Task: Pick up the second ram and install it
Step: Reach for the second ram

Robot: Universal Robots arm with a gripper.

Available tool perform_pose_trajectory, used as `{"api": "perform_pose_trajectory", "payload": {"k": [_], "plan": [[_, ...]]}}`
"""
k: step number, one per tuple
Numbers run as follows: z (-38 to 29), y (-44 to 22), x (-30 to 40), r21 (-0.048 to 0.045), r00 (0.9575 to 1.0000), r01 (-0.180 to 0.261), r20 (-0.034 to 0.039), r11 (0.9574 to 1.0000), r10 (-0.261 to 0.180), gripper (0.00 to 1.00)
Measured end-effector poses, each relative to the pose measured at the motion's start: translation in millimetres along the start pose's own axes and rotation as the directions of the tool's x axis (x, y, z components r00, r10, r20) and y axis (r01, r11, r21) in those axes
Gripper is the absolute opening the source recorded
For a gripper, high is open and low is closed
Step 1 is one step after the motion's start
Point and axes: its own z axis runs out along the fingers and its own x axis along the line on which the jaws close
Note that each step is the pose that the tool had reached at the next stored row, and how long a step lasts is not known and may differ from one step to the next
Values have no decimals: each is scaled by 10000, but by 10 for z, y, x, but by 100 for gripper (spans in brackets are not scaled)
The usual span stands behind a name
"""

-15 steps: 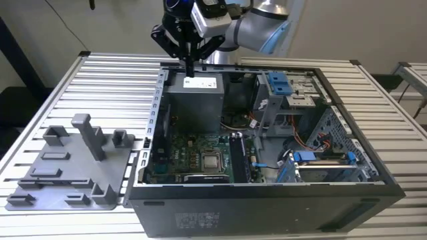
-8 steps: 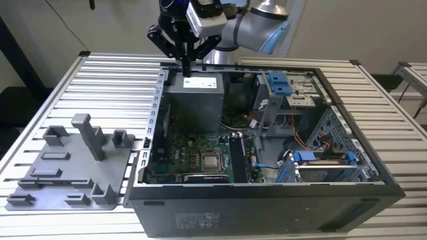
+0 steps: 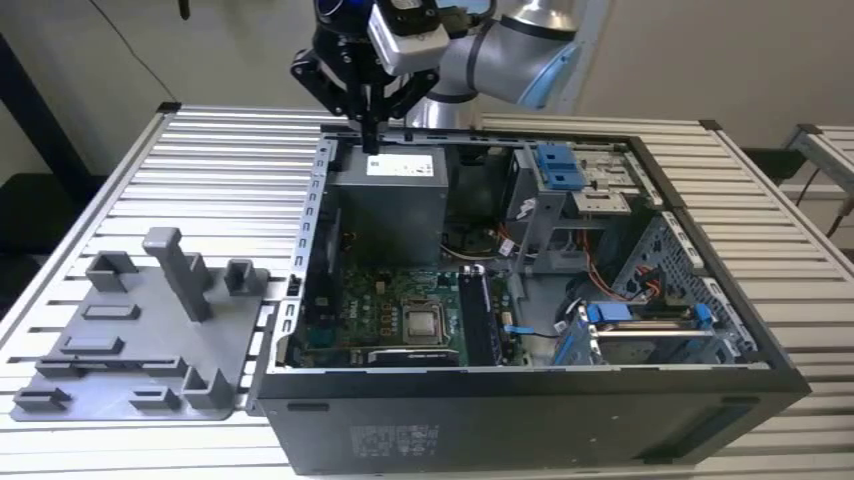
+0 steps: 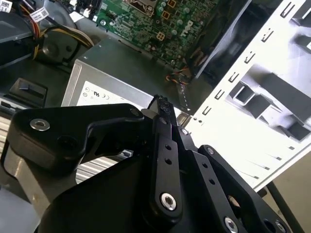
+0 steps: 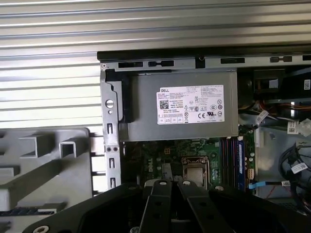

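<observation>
A ribbed aluminium table (image 3: pixel 200 170) takes up most of the exterior view, its pale slats running across the frame under even, bright indoor light. Behind it, along the top of the frame, stands a plain off-white wall (image 3: pixel 240 50), with a thin dark cable (image 3: pixel 134 50) hanging down it at upper left. A dark shape (image 3: pixel 30 215), too dim to identify, sits beyond the table's edge at centre left. At the right edge, a second slatted table (image 3: pixel 825 150) stands apart.
</observation>
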Motion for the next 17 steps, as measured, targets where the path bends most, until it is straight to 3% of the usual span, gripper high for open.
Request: {"api": "perform_pose_trajectory", "payload": {"k": [17], "plan": [[-2, -5, 73, 2, 10000, 2, -10, 10000, -2, 11]]}}
